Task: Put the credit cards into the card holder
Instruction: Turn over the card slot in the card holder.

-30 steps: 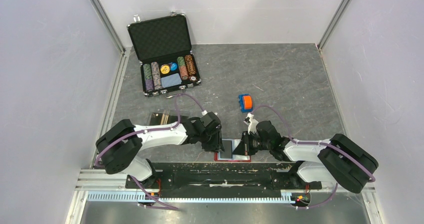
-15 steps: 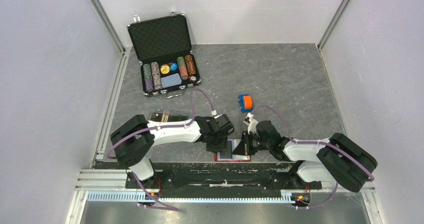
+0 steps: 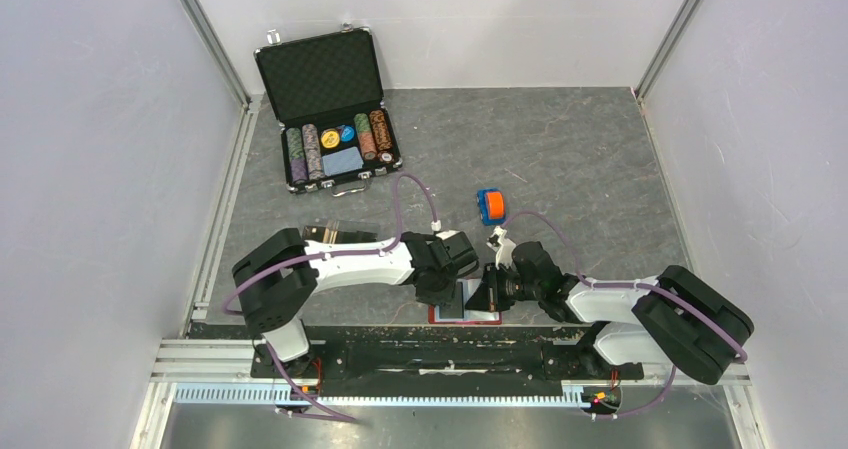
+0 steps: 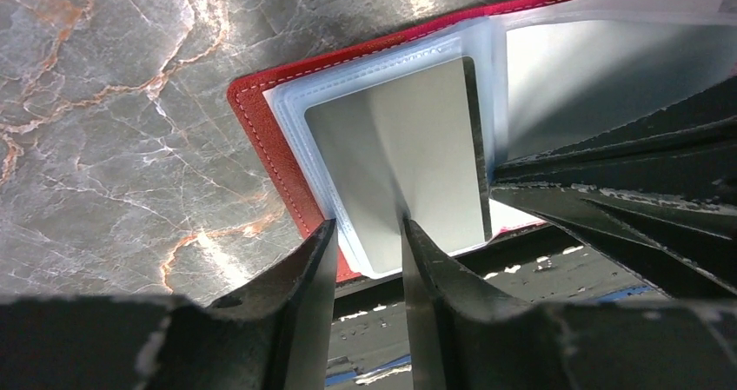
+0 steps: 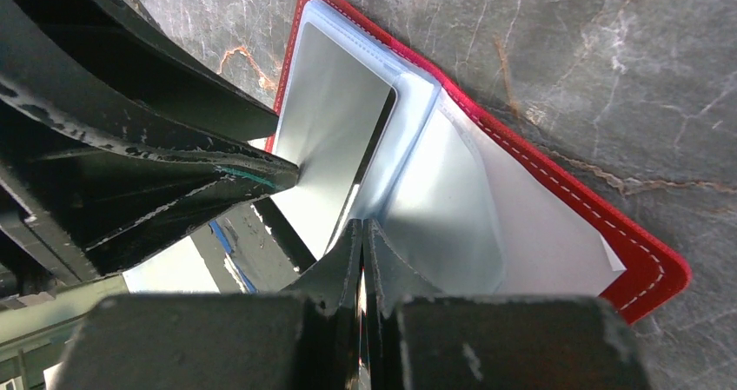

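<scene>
Shifted rt since 1 s ago: left arm (image 3: 350, 259), wrist now brought over the card holder. Credit card (image 4: 395, 177) is seen lying in a clear sleeve of the open red card holder, near edge of table (image 4: 104, 103), betw the 2 grippers. Left gripper (image 4: 367, 227) is held narrowly apart at the card's edge, nothing clamped. Right gripper (image 5: 362, 229) is closed tight, tips at the sleeves beside the card. Dark striped item is spotted well to the left, partly hidden by the arm.
</scene>
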You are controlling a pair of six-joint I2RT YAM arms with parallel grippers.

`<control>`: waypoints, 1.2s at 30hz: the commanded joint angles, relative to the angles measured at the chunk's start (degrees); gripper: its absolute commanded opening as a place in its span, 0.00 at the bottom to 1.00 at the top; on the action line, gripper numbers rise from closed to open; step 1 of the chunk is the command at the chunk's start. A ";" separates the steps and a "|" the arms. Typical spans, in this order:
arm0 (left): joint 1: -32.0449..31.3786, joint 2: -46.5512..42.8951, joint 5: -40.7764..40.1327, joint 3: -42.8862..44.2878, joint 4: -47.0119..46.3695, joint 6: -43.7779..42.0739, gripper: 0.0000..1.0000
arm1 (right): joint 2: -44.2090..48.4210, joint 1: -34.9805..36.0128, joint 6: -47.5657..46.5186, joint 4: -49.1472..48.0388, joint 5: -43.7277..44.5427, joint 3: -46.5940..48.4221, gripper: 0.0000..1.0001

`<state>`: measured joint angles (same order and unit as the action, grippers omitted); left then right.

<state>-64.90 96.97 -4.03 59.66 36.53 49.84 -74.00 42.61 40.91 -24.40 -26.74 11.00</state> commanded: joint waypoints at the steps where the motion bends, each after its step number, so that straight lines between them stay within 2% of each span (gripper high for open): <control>1: -0.44 -0.09 0.43 0.66 -2.26 -1.73 0.39 | -0.56 -0.06 -0.57 -1.00 -0.33 -0.44 0.00; 4: -0.47 -1.07 1.12 -0.20 -4.01 -1.18 0.39 | -0.61 0.01 -0.57 -0.91 -0.42 -0.45 0.00; 10: -0.48 -5.26 1.75 -3.36 -8.88 0.55 0.31 | -0.64 -0.03 -0.61 -0.91 -0.52 -0.46 0.00; 21: -0.31 -13.31 0.67 -8.64 -15.68 3.26 0.33 | -0.82 -0.06 -0.72 -1.00 -0.59 -0.46 0.00; 29: 0.27 -15.73 3.77 -13.09 -23.68 5.47 0.36 | -0.37 -0.04 -0.59 -0.75 -0.59 -0.32 0.00; 36: 0.25 -10.26 6.11 -9.04 -18.11 3.42 0.38 | 1.14 -0.01 -0.89 0.66 -0.31 0.25 0.00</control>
<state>-64.69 84.12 0.43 47.66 18.22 53.01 -74.15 42.52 40.91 -24.51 -27.09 11.00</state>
